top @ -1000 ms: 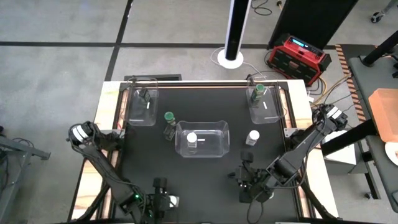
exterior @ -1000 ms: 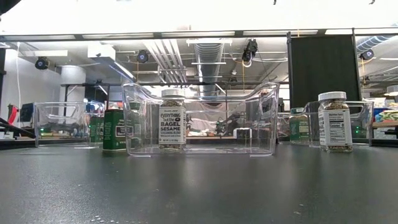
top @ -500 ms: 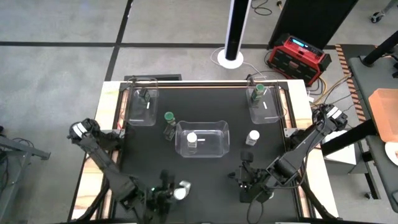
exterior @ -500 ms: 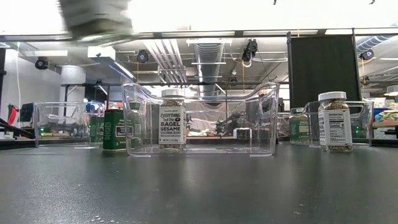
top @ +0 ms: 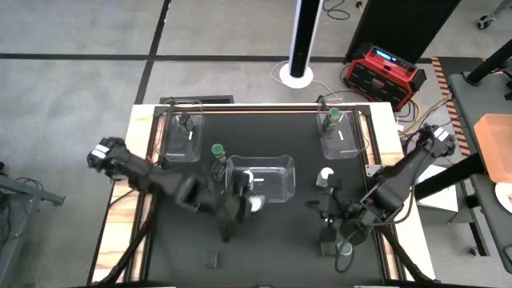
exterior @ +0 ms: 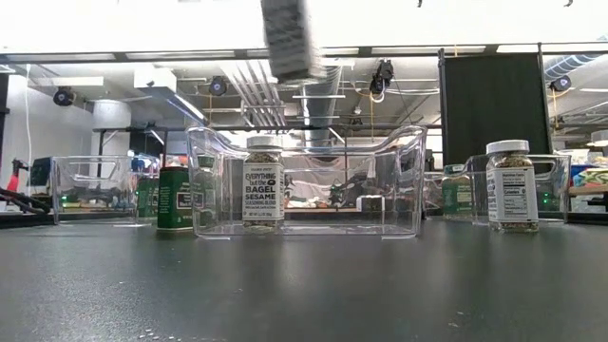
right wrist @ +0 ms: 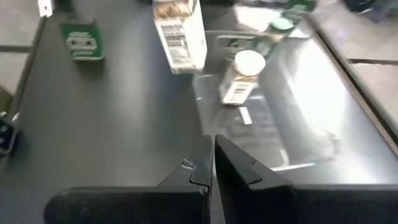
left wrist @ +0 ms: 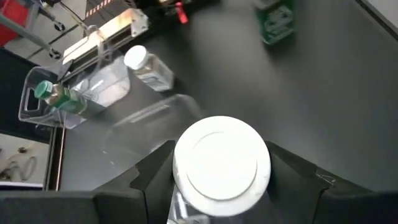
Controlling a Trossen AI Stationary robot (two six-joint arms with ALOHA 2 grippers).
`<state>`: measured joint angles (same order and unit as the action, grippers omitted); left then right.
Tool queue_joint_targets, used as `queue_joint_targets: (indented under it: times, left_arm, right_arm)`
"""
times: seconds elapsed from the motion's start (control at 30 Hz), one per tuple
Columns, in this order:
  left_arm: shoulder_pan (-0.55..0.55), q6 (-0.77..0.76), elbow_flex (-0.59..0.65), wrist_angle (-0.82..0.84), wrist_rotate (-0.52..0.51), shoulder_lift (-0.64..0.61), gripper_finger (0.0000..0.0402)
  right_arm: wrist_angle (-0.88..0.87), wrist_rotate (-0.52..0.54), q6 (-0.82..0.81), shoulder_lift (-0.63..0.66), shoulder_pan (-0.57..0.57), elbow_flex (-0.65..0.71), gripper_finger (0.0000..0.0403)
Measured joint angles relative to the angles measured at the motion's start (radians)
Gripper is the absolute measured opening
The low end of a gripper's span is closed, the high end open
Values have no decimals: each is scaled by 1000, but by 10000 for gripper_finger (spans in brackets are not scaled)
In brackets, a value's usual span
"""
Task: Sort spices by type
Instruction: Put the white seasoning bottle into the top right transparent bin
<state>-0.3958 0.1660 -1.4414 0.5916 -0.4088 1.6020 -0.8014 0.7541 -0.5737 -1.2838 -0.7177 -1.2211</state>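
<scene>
I have the left tool (top: 253, 205) clamped on a white-lidded spice jar (left wrist: 222, 165), carried high above the bench (top: 264, 248) by the middle bin (top: 276, 186) holding its like, while the right tool (right wrist: 213, 163) waits nearby, fingers together, empty.

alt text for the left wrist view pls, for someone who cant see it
The left gripper holds a white-lidded spice jar above the black table. Beyond it lie a clear bin holding a green-lidded jar, a loose white-lidded jar, and a green tin.
</scene>
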Motion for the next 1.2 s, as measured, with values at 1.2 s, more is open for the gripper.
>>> queue_joint_targets:
  times: [1.2]
  left_arm:
    - [367,-74,0,-235,307,266,194]
  right_arm:
    - [110,85,-99,286,-2,290,9]
